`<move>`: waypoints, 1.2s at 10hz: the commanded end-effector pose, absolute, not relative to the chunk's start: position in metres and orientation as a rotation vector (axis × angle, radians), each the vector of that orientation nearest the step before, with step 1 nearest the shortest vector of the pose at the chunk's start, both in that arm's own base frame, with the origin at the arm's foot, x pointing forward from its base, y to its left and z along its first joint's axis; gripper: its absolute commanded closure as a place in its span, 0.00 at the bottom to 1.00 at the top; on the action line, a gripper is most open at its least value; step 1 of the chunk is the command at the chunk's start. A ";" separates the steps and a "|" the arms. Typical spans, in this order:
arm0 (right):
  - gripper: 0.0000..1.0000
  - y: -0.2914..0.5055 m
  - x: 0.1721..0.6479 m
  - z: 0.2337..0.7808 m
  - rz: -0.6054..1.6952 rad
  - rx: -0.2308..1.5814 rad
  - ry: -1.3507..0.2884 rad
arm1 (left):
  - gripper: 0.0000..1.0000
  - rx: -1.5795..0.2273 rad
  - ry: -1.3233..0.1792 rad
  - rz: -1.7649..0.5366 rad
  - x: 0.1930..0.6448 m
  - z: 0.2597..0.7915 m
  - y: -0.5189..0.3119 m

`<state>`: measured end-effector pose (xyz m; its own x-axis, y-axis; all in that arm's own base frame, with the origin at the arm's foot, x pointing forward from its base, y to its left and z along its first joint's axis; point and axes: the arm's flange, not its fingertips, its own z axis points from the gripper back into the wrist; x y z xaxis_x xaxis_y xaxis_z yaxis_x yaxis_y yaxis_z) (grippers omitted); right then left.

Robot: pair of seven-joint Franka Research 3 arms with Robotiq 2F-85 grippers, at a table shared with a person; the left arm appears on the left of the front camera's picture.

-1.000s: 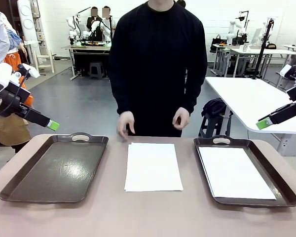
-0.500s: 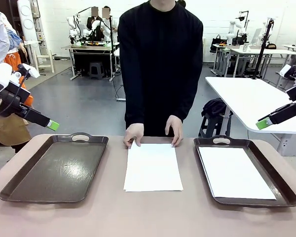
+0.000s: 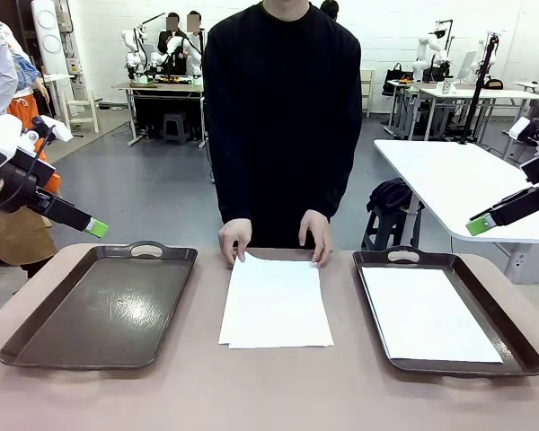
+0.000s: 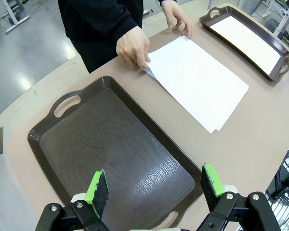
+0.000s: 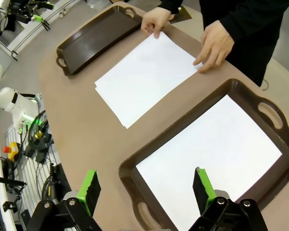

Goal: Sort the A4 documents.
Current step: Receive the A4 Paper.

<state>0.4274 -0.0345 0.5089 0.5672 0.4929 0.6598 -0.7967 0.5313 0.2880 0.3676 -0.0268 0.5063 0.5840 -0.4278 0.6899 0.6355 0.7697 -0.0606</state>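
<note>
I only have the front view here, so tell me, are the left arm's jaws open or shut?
Observer: Open; the left wrist view shows the left gripper with jaws wide apart, nothing between them.
Operator: And the right arm?
Observer: The right gripper is open too, looking down on the right tray and the sheet in it.
Operator: What's the person doing?
Observer: One hand has its fingers on a corner of the middle pile's top sheet, which looks slightly raised there.
</note>
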 end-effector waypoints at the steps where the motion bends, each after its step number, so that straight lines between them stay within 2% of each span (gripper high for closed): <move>1: 0.00 -0.034 0.426 0.509 0.821 0.622 -0.554 | 0.00 -0.321 -0.712 -0.631 0.368 0.506 -0.026; 12: 0.00 -0.034 0.426 0.509 0.821 0.622 -0.554 | 0.00 -0.321 -0.712 -0.631 0.368 0.506 -0.026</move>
<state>0.4274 -0.0346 0.5089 0.5672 0.4928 0.6598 -0.7967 0.5314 0.2880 0.3676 -0.0268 0.5063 0.5840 -0.4278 0.6899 0.6355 0.7697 -0.0606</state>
